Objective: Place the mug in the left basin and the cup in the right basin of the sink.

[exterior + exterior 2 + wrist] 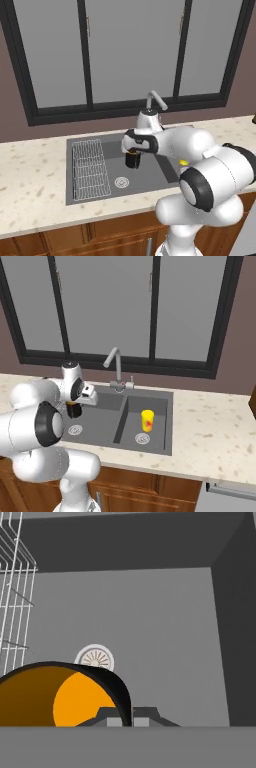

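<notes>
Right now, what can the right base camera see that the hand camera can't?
The right base view alone shows the yellow cup standing in the right basin, plus the faucet and window. The hand view alone looks into the mug's orange inside and shows the wire rack. Both share the mug held by the gripper above the left basin and its drain.

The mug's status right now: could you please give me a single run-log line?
mug: held by gripper above left basin | cup: upright in right basin | step: mug not yet set down
</notes>
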